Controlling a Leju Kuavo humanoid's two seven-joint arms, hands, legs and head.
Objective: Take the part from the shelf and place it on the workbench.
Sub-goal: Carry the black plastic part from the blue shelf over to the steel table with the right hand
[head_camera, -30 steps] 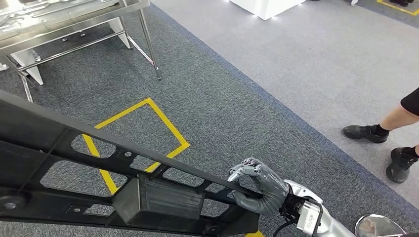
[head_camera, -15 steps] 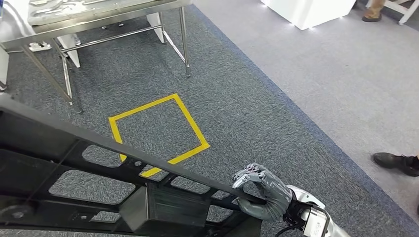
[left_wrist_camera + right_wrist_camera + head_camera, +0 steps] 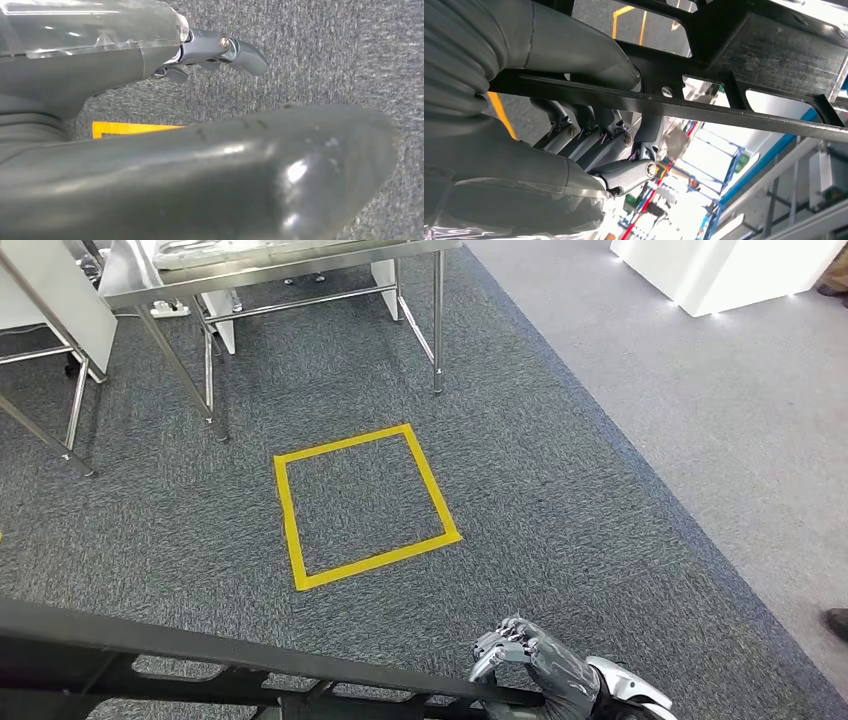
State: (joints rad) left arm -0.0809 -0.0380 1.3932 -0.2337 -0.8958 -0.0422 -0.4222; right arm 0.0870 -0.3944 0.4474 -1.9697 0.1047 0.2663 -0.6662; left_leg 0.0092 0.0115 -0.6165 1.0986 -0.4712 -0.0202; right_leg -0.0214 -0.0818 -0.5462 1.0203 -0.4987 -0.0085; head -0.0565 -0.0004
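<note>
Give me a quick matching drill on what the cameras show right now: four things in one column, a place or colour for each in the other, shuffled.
Things:
1. black part
2. tape square
3. metal table
4. white block

Descriptions:
A. yellow outline on the dark carpet
B. held at one end by the right hand
C. on the lighter floor, far right
D. beyond the square, on thin steel legs

Pairs: 1-B, 2-A, 3-D, 4-C
</note>
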